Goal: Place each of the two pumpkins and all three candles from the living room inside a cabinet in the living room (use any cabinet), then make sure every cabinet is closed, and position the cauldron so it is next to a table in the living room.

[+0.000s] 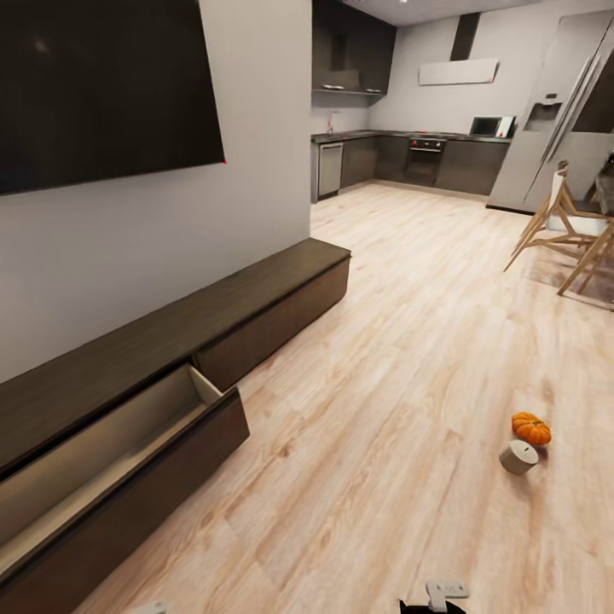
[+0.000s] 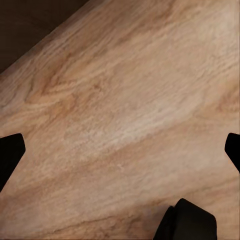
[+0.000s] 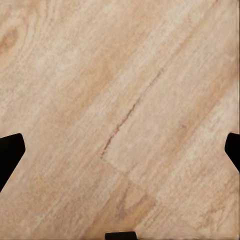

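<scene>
From the head camera I see one pumpkin (image 1: 531, 427) on the floor (image 1: 409, 358) ahead and to the right of my arms, sitting upright, though its stem is too small to make out. Touching it on the near side is a candle (image 1: 518, 457), standing upright so its round flat end faces up.

The cabinet (image 1: 213, 320) runs along the wall to my left, its long axis stretching away from me toward the kitchen. Its nearest drawer (image 1: 111, 443) is pulled out; the pale inside that I can see holds nothing. The panel beyond it is flush and closed.

My left gripper (image 2: 120, 150) hangs over bare wood planks with its fingers spread wide apart, nothing between them; a dark strip, which I cannot identify for sure, crosses the far corner of that wrist view. My right gripper (image 3: 120, 150) is likewise spread wide over bare planks, holding nothing.

The floor is light wood throughout. A dark screen (image 1: 102, 85) hangs on the wall above the cabinet, grey kitchen units (image 1: 409, 158) stand at the far end, and wooden chairs (image 1: 563, 226) are well off to the right.
</scene>
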Robot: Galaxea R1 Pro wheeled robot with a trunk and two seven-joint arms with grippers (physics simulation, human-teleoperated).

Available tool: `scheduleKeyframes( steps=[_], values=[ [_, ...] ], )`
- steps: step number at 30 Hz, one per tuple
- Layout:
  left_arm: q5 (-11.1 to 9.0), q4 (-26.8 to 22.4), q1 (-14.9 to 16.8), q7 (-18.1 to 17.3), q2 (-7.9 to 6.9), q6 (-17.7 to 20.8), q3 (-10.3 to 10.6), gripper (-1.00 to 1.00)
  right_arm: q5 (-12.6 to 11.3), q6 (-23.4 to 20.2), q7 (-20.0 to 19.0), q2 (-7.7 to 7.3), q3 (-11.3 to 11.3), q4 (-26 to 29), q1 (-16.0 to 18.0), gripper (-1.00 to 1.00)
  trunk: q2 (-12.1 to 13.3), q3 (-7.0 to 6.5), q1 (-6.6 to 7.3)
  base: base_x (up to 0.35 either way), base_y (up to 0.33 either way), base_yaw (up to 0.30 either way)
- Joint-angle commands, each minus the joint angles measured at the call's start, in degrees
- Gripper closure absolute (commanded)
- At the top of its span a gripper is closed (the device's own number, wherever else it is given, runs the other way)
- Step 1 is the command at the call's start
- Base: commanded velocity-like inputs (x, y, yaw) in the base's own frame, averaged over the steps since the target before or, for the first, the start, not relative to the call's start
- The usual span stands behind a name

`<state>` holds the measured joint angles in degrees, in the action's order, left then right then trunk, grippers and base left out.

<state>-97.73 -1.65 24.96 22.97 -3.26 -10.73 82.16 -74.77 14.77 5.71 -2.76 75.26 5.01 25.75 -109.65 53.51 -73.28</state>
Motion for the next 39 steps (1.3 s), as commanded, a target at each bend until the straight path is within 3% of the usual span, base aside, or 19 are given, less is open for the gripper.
scheduleKeyframes(
  steps=[1,22,39],
  values=[
    [0.00,0.06,-0.02,-0.01,-0.14,0.00,0.02,-1.00,-0.01,0.00,-0.05,-0.02,-0.01,0.00,0.00,-1.00,0.00,-0.04,0.00,0.000,0.000,-0.281],
    [-0.09,-0.35,-0.02,-0.12,0.41,0.18,-0.07,-1.00,-0.03,-0.09,-0.08,-0.02,-0.01,0.00,0.00,-1.00,0.00,-0.78,0.00,0.000,0.000,-0.277],
    [-0.09,-0.28,-0.04,-0.12,0.36,0.25,-0.07,-1.00,-0.06,-0.27,-0.09,-0.14,-0.03,0.00,0.00,-1.00,0.00,-0.05,0.00,0.000,0.000,-0.251]
  ],
)
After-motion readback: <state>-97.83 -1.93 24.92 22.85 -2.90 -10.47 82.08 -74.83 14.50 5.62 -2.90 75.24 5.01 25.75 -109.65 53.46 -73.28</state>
